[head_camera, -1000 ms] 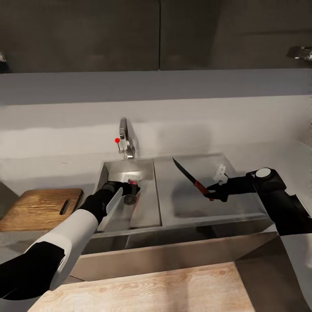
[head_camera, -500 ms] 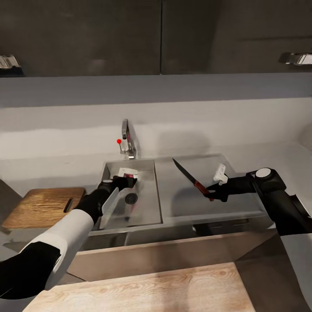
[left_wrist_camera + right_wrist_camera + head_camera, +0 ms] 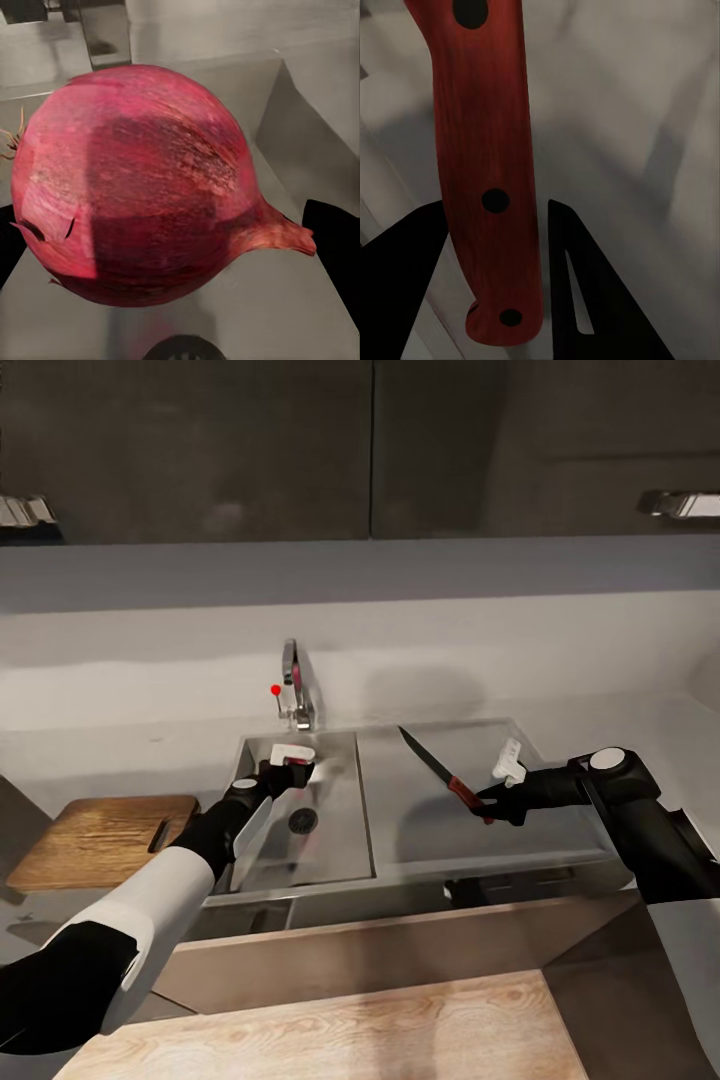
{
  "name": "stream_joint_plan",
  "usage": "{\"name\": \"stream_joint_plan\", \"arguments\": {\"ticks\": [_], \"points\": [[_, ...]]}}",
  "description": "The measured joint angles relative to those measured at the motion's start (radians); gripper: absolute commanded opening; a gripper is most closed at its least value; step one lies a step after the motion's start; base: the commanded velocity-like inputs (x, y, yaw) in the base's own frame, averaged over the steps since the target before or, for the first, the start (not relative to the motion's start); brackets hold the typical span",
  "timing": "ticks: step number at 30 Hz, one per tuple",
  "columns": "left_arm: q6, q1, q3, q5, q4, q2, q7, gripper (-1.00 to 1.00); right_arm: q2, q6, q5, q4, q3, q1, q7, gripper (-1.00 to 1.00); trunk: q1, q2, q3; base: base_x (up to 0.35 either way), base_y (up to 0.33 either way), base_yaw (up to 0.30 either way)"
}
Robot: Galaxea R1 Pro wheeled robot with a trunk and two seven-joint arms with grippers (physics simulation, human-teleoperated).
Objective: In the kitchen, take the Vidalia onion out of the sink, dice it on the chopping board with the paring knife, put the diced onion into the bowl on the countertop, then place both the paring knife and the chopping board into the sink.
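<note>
The left claw [image 3: 296,769] is closed around the Vidalia onion [image 3: 139,184], holding it above the basin of the sink [image 3: 330,840], just in front of the tap [image 3: 293,685]. In the left wrist view the pinkish-red onion sits between the dark fingers [image 3: 334,247], its pointed tip turned toward one of them, with the steel basin floor beneath it. The right claw [image 3: 487,800] is clamped on the red handle of the paring knife [image 3: 438,768], which it holds over the sink's drainboard, on the far side of the basin from the chopping board, blade pointing up and toward the tap. The right wrist view shows the riveted handle [image 3: 491,165] gripped between the two fingers [image 3: 405,270]. The chopping board [image 3: 95,838] lies flat on the grey surface [image 3: 120,745] just beside the sink's basin end, its slot handle toward the sink.
</note>
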Motion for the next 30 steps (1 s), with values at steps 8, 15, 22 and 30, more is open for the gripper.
{"name": "stream_joint_plan", "arguments": {"ticks": [8, 15, 22, 30], "points": [[-0.007, 0.015, 0.000, -0.001, 0.001, 0.002, -0.053, -1.00, 0.000, 0.000, 0.000, 0.000, 0.000, 0.000, 0.000, -1.00, 0.000, 0.000, 0.004, 0.000, 0.000, 0.000], [-0.008, 0.025, 0.000, 0.000, 0.001, 0.010, -0.061, -1.00, 0.000, 0.000, 0.000, 0.000, 0.000, 0.000, 0.000, -1.00, 0.000, 0.000, 0.009, 0.000, 0.000, 0.000], [-0.083, 0.085, 0.000, -0.001, 0.000, 0.016, -0.062, -1.00, 0.000, 0.000, 0.000, 0.000, 0.000, 0.000, 0.000, -1.00, 0.000, 0.000, 0.015, 0.000, 0.000, 0.000], [-0.175, 0.143, 0.004, -0.003, -0.015, 0.033, -0.065, -1.00, 0.000, 0.000, 0.000, 0.000, 0.000, 0.000, 0.000, -1.00, 0.000, 0.000, 0.021, 0.000, 0.000, 0.000]]}}
